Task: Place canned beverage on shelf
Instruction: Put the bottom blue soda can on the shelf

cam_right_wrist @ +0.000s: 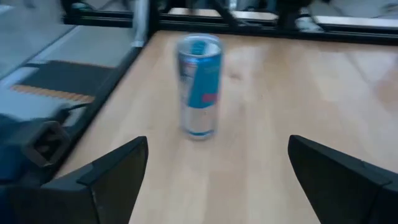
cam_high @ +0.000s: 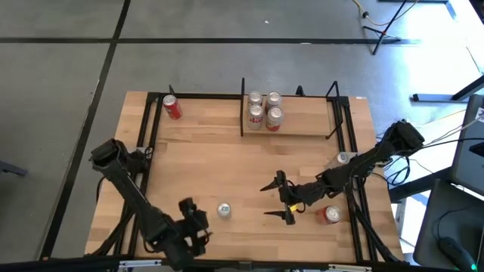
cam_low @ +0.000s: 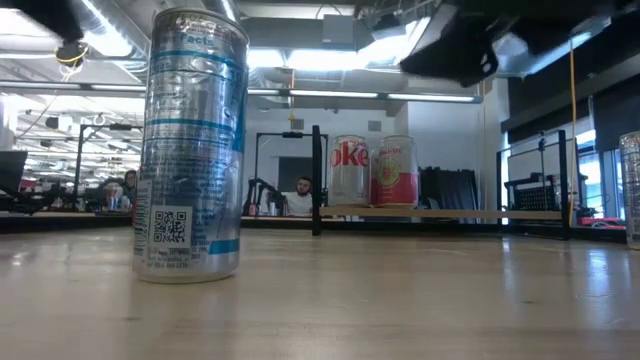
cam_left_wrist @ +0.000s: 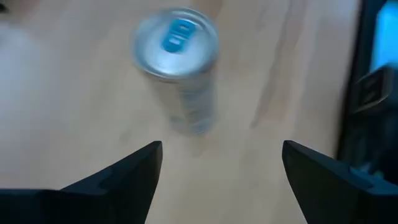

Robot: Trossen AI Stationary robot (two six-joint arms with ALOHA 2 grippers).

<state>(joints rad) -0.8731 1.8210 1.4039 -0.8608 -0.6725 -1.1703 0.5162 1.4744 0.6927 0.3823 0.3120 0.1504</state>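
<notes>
A slim silver-and-blue can (cam_high: 224, 210) stands upright on its base on the tabletop near the front edge; it is large in the low view (cam_low: 190, 150). My left gripper (cam_high: 198, 221) is open just to the can's left, and the can (cam_left_wrist: 177, 62) stands beyond its spread fingers. My right gripper (cam_high: 266, 201) is open to the can's right and faces it (cam_right_wrist: 200, 84) from a short way off. The shelf (cam_high: 302, 125), a light board between black uprights, stands at the far middle with several cans (cam_high: 264, 110) upright on its left part.
A red can (cam_high: 172, 107) stands at the far left. Another red can (cam_high: 330, 215) and a silver one (cam_high: 342, 159) are by the right edge, under my right arm. Black frame rails (cam_high: 147, 136) run along the table's sides. The shelf's right part (cam_low: 500, 213) is bare.
</notes>
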